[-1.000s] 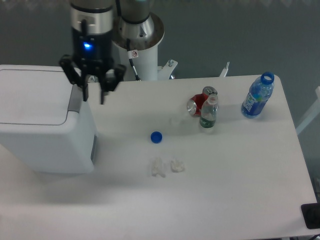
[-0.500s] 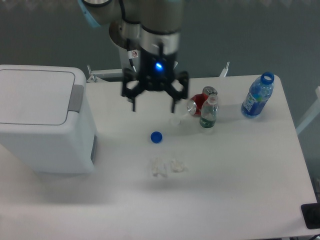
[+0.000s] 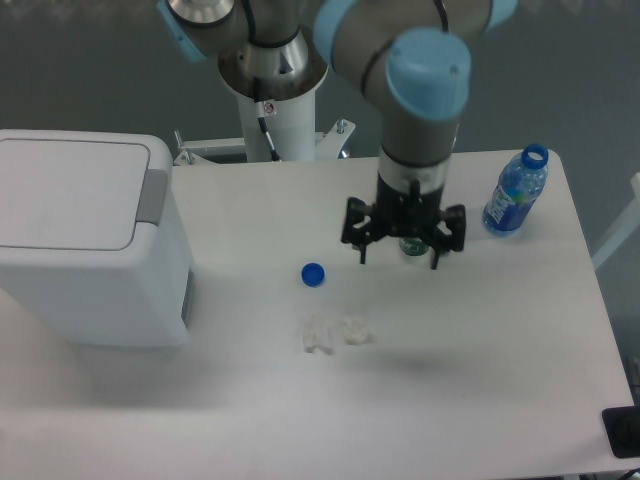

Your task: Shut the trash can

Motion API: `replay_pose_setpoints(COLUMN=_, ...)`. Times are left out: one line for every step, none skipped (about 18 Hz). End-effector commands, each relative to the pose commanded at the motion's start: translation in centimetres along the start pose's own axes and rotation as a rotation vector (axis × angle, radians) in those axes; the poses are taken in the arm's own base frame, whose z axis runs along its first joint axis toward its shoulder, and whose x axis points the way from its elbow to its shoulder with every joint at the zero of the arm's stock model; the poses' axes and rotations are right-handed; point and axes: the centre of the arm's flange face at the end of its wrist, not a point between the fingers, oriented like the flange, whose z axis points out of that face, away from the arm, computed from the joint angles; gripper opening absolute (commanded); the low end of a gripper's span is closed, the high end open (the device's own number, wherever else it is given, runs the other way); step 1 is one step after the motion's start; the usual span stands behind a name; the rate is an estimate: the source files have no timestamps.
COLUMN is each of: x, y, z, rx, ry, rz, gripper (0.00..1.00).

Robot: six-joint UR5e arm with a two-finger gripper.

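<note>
The pincer (image 3: 400, 255) hangs spread, well apart from the white trash can (image 3: 92, 255), lid flat.

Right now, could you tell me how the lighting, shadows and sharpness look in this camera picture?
In the fixed camera view, the light is soft and even; the table shows a faint shadow below the pincer and a broader one in front of the trash can. The trash can lid reads nearly washed out, white on white. The pincer and blue bottle look slightly soft, and the crumpled white scraps are hard to make out.

The arm reaches down from the top centre of the frame, its gripper (image 3: 401, 256) pointing downward, fingers spread apart.
</note>
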Motion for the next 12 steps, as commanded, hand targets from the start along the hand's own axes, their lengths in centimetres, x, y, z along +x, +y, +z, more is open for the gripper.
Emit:
replay_pose_setpoints(x=-0.8, y=0.2, z=1.1, rx=-0.015, ry=0.007, rz=0.030, gripper=1.00)
replay_pose_setpoints(x=-1.0, y=0.1, z=1.7, rx=-0.027, ry=0.009, rz=0.072, gripper=1.00)
replay_pose_setpoints(x=-1.3, y=0.2, z=2.3, rx=-0.034, ry=0.015, rz=0.105, gripper=1.00)
replay_pose_setpoints(x=-1.5, y=0.3, z=2.5, rx=-0.036, ry=0.018, rz=0.130, gripper=1.00)
replay_pose_setpoints(x=-1.9, y=0.5, z=3.0, rx=-0.040, ry=0.023, rz=0.147, gripper=1.00)
replay_pose_setpoints(x=-2.2, y=0.5, z=3.5, rx=-0.046, ry=0.028, rz=0.168, gripper=1.00)
replay_pose_setpoints(x=-2.3, y=0.4, z=3.8, rx=-0.047, ry=0.031, rz=0.189, gripper=1.00)
replay_pose_setpoints(x=-2.4, y=0.4, z=3.9, rx=-0.048, ry=0.033, rz=0.209, gripper=1.00)
replay_pose_setpoints(x=-3.0, y=0.7, z=4.1, rx=-0.050, ry=0.035, rz=0.225, gripper=1.00)
replay_pose_setpoints(x=-2.9, y=0.8, z=4.4, rx=-0.051, ry=0.039, rz=0.251, gripper=1.00)
replay_pose_setpoints(x=-3.0, y=0.8, z=4.7, rx=-0.054, ry=0.044, rz=0.267, gripper=1.00)
replay_pose_setpoints(x=-3.1, y=0.9, z=4.7, rx=-0.054, ry=0.044, rz=0.275, gripper=1.00)
